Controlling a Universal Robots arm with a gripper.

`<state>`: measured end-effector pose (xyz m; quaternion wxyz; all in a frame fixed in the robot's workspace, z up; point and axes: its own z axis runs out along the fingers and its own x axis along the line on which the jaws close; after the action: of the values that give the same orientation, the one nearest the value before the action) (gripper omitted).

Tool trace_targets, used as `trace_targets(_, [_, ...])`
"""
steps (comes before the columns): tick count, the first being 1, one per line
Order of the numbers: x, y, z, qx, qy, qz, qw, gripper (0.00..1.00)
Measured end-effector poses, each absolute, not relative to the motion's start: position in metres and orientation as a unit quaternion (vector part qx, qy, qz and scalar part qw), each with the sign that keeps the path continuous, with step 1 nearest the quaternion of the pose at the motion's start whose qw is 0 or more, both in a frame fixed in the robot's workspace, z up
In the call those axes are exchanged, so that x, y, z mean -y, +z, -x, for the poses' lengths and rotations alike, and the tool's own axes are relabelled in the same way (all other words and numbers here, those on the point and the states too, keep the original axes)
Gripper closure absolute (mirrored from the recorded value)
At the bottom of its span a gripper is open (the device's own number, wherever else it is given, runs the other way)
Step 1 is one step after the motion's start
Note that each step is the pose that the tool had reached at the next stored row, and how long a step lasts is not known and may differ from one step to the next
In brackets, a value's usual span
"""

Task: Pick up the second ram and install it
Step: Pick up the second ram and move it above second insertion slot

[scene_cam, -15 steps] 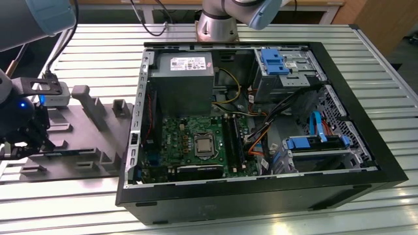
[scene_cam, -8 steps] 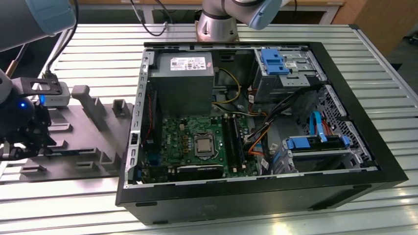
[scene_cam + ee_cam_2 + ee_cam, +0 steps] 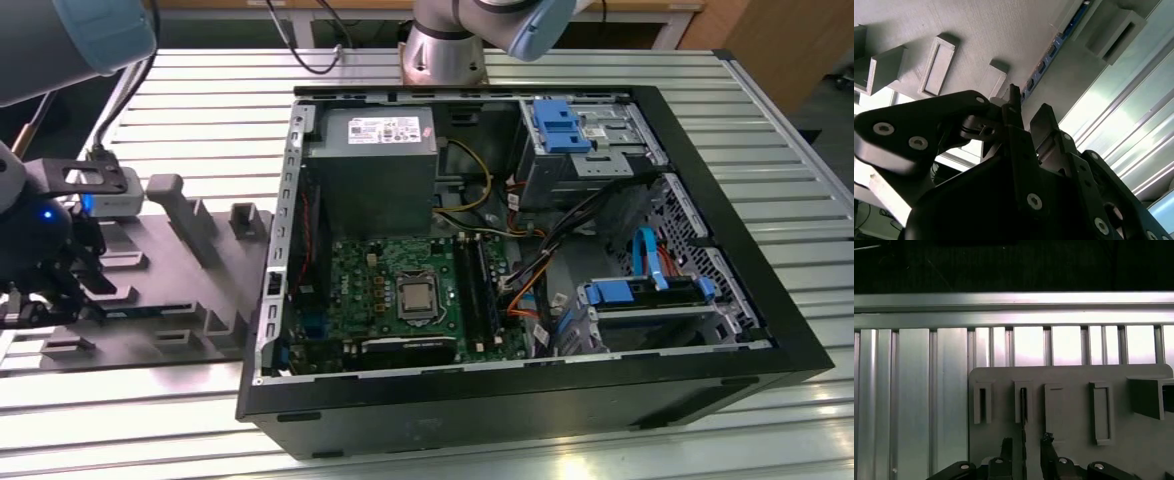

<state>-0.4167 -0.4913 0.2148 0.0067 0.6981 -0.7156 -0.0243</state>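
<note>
Where the second ram (image 3: 1023,412) stands on edge in a narrow slot of the grey fixture (image 3: 1069,440), the fingers (image 3: 1006,446) sit apart, one on each side of its near end. There is a gap on both sides, so the gripper (image 3: 1025,442) straddles the board. It seems not to be pressing on it, though the contact is hard to judge from this angle. In the second wrist view the ram (image 3: 1051,47) runs away from the fingertips as a long dark strip with small chips along its face.

In the exterior view the fixture (image 3: 134,285) lies flat on the bench (image 3: 174,110), a surface of pale ribbed aluminium slats. The gripper (image 3: 47,275) hangs over the fixture's nine o'clock end. At three o'clock from the fixture, just beside it, lies the open black computer case (image 3: 534,400) with the green motherboard (image 3: 387,290) inside. At twelve o'clock from the case stands the arm's base (image 3: 447,55), with dark cables (image 3: 314,50) trailing over the slats beside it. Wooden furniture (image 3: 781,40) shows at about one o'clock beyond the bench.
</note>
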Motion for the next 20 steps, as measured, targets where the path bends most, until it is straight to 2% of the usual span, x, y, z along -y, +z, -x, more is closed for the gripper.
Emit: trace_targets(20, [0.491,0.203,0.417,0.696,-0.024,-0.718,0.007,0.64])
